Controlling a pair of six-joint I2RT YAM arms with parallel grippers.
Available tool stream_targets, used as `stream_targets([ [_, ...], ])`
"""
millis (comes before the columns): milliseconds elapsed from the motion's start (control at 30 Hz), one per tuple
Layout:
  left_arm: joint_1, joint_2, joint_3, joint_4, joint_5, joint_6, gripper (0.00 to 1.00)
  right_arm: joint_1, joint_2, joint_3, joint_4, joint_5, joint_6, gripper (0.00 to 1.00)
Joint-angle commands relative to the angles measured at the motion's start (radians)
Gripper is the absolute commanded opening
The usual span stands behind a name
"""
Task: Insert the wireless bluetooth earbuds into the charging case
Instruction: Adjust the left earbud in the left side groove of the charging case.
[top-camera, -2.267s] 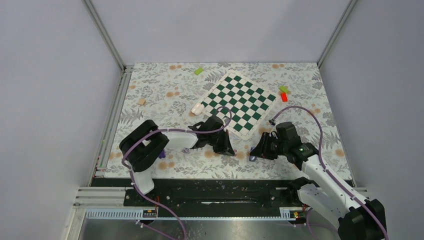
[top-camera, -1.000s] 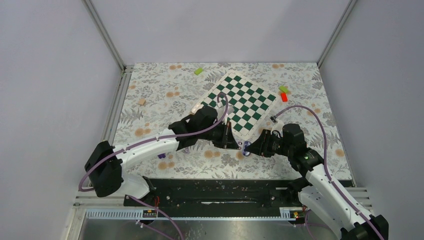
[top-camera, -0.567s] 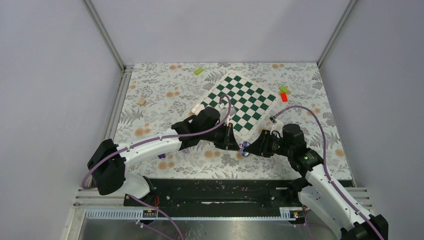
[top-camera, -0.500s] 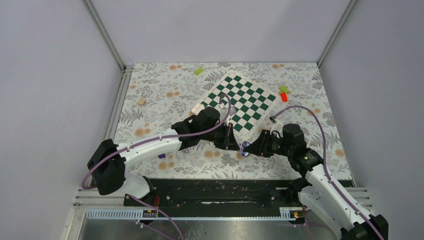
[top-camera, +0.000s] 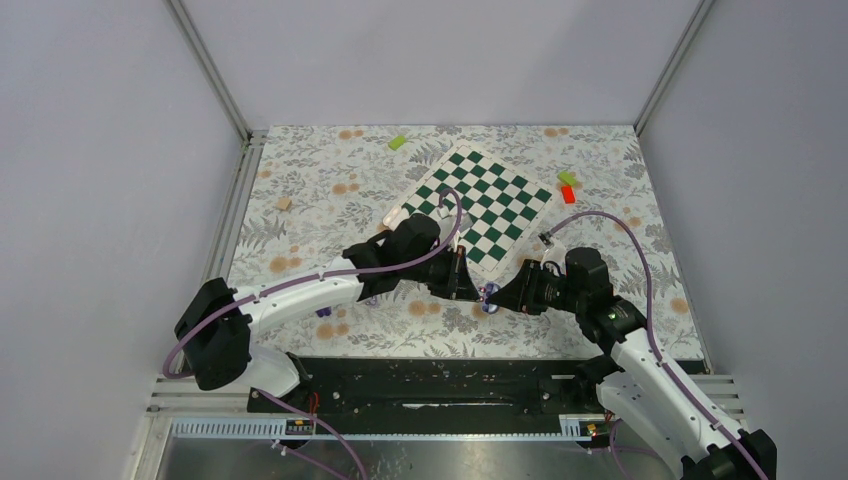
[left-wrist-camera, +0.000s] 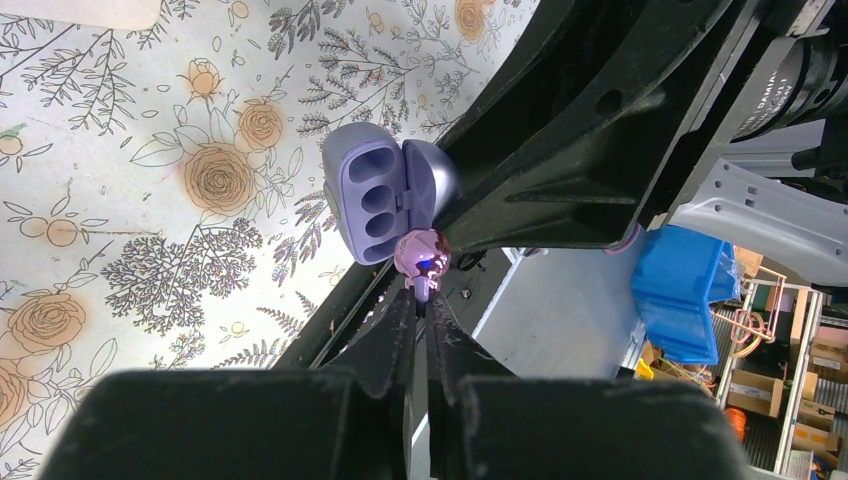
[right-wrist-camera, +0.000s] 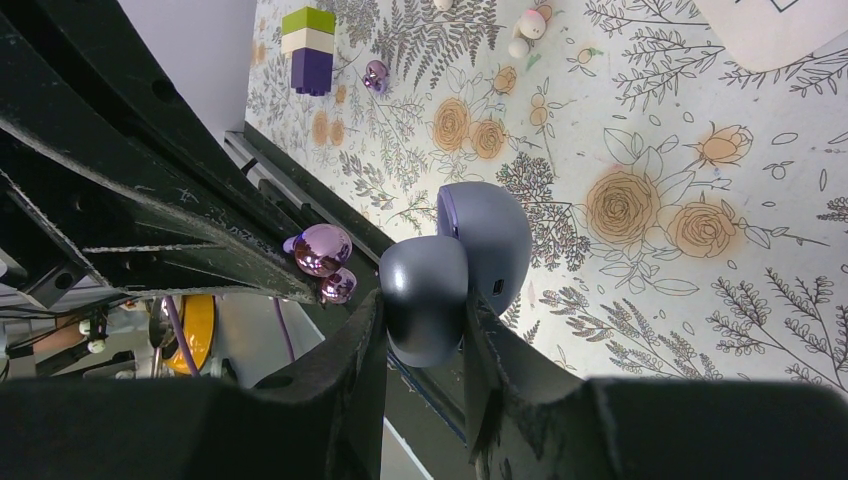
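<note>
Both arms have stretched inward since two seconds ago and now meet well above the floral mat (top-camera: 300, 190). The left gripper (left-wrist-camera: 420, 300) pinches a glossy purple earbud (left-wrist-camera: 421, 253), right at the rim of the open charging case (left-wrist-camera: 372, 203); the right gripper (right-wrist-camera: 425, 305) clamps the case's lid.

Soft, even overhead light, with faint shadows on the floral-patterned table (top-camera: 320, 170). Wrist views bend at the edges; the near black fingers (left-wrist-camera: 385, 340) blur, and a glossy purple earbud (right-wrist-camera: 320, 248) carries bright glints.
</note>
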Motion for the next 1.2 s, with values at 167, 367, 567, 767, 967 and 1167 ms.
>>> stream_targets([
  [167, 0.001, -0.048, 0.012, 0.042, -0.015, -0.004, 0.0, 0.006, -0.01, 0.028, 0.017, 0.009, 0.009, 0.0],
  [367, 0.001, -0.062, -0.003, 0.047, -0.019, -0.007, 0.0, 0.006, -0.019, 0.023, 0.025, 0.005, 0.018, 0.0],
  [567, 0.001, -0.065, -0.007, 0.054, -0.016, -0.012, 0.0, 0.006, -0.03, 0.013, 0.028, -0.001, 0.018, 0.0],
  [767, 0.0, -0.056, 0.001, 0.053, -0.018, -0.011, 0.0, 0.007, -0.03, 0.015, 0.028, -0.012, 0.012, 0.0],
  [967, 0.001, -0.044, 0.013, 0.058, -0.017, -0.012, 0.0, 0.006, -0.022, 0.018, 0.038, -0.042, 0.005, 0.0],
  [1167, 0.001, -0.033, 0.018, 0.056, -0.02, -0.016, 0.0, 0.006, -0.014, 0.028, 0.049, -0.105, -0.008, 0.0],
])
